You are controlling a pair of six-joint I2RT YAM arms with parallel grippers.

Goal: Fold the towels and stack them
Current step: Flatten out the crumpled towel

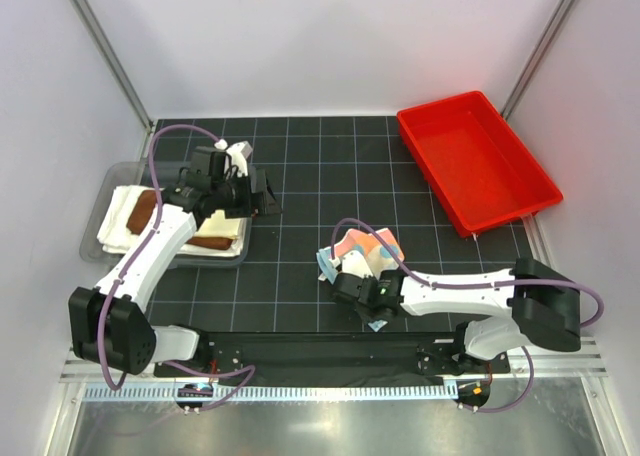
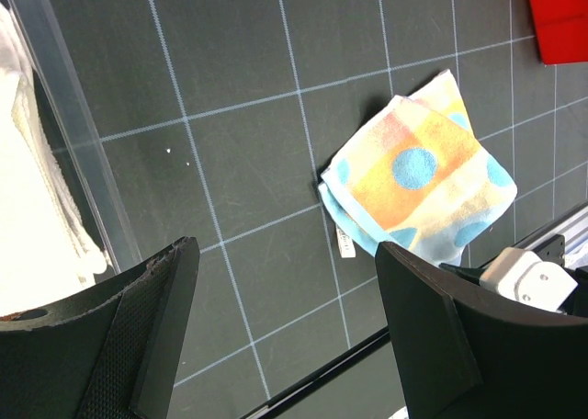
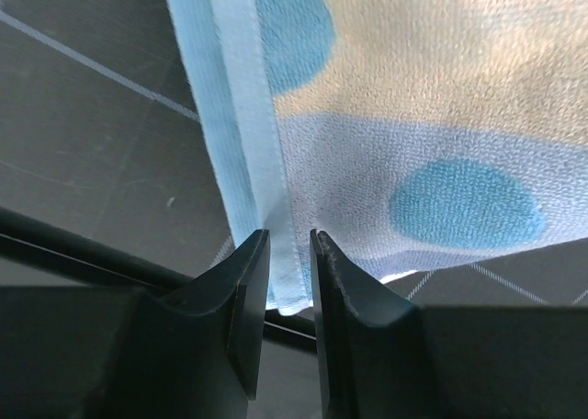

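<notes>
Right gripper [image 3: 289,240] is sitting nearly closed around the hem of the pastel towel [image 3: 413,116] on the mat; pinching or not, I cannot tell. Left gripper [image 2: 285,249] is hovering wide open, empty, by the clear tray [image 1: 108,191], where the cream towel [image 1: 120,231] and brown cloth [image 1: 143,211] are lying stacked. The pastel one is waiting, loosely folded, with the red bin [image 1: 475,161] sitting well apart.
</notes>
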